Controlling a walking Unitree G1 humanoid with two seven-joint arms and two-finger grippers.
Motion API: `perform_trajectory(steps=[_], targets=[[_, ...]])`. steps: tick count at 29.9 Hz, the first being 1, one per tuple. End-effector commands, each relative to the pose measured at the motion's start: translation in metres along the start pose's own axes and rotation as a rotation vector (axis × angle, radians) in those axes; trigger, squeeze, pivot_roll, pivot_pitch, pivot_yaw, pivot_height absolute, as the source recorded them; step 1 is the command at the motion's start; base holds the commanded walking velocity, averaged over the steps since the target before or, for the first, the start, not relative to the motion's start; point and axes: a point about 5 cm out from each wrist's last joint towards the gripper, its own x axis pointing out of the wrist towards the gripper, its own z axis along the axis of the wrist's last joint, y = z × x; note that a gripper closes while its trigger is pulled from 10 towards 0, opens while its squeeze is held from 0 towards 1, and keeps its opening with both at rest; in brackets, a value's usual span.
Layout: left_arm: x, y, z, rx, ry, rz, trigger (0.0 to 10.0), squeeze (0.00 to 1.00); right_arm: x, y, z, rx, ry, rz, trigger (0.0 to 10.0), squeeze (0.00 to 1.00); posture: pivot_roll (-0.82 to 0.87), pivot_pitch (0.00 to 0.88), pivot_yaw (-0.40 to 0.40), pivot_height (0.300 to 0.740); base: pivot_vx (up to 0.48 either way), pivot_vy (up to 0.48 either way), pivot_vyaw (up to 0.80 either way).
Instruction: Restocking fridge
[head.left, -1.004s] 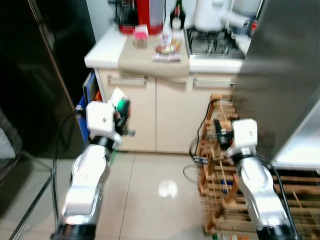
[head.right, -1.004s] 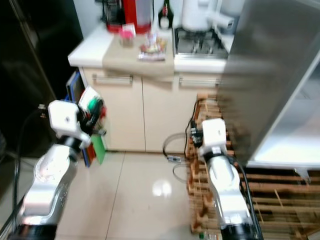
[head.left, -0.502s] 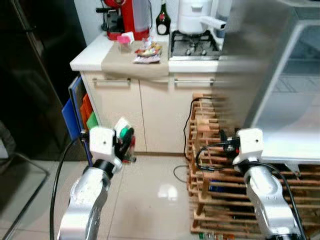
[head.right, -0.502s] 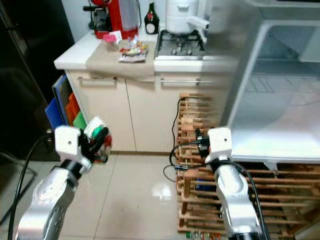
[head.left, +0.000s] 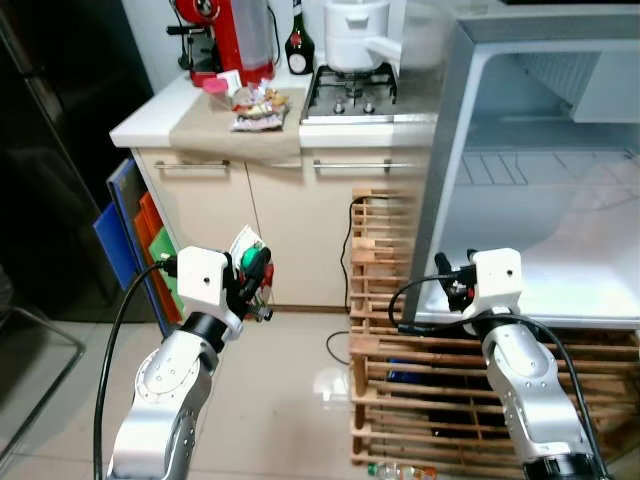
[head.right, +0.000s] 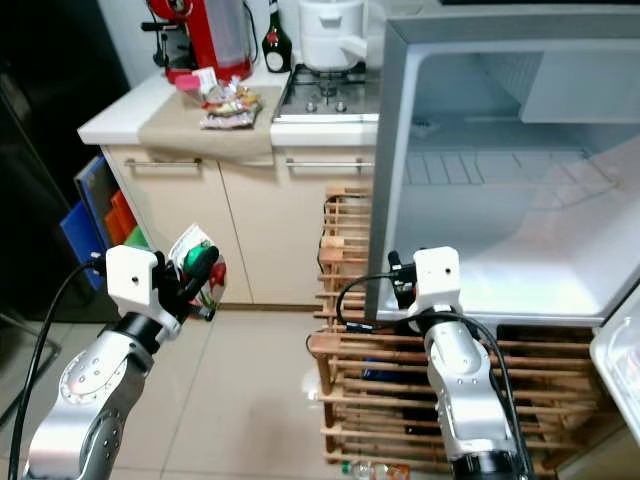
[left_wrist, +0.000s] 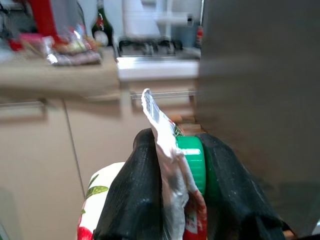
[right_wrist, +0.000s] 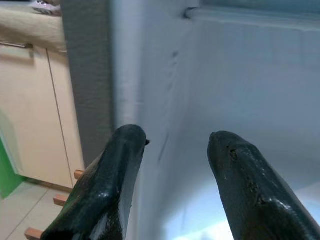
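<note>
Gripping a green-capped pouch (left_wrist: 175, 170), possibly a drink, left gripper (head.left: 256, 280) jaws closed on it; right gripper (right_wrist: 175, 165) jaws apart, at open fridge (head.right: 480, 160) edge.

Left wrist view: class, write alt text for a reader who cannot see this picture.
The left pincer is shut on a pouch with a green cap. Behind it, blurred, stand cream cabinets and a counter with a stove.

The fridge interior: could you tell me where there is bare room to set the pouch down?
The fridge floor is bare from its left wall rightward, beyond the right gripper. The left gripper holds the pouch. The counter is crowded near the snack packets.
</note>
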Motion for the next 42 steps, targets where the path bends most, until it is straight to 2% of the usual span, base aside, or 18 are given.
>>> perform_trajectory(steps=[1,7,18,23,33,42], targets=[[0.002,-0.004,0.006,0.006,-0.026,-0.022,10.0,0.00,0.000,-0.009,0.003,-0.021,-0.008,-0.019,10.0,0.00,-0.11,0.000,0.060,0.740,0.000,-0.416,0.00],[0.002,-0.007,0.008,0.003,-0.037,-0.038,10.0,0.00,-0.001,-0.010,-0.001,-0.024,0.010,-0.017,10.0,0.00,-0.11,0.000,0.059,0.740,0.102,-0.400,0.00],[0.006,-0.009,0.010,0.029,-0.040,-0.049,10.0,0.00,-0.001,-0.011,-0.002,-0.030,0.017,-0.014,10.0,0.00,-0.12,0.000,0.060,0.740,0.000,0.000,0.00],[0.018,-0.012,0.015,0.006,-0.072,-0.077,10.0,0.00,0.001,-0.011,-0.006,-0.032,0.028,-0.017,10.0,0.00,-0.12,0.000,0.059,0.740,0.066,0.000,0.00],[0.025,-0.016,0.016,0.012,-0.068,-0.084,10.0,0.00,0.001,-0.012,-0.007,-0.037,0.032,-0.023,10.0,0.00,-0.13,0.000,0.066,0.740,0.410,-0.087,0.00],[0.029,-0.018,0.017,0.009,-0.075,-0.093,10.0,0.00,-0.001,-0.013,-0.012,-0.051,0.047,-0.018,10.0,0.00,-0.13,0.000,0.066,0.740,0.000,0.000,0.00]])
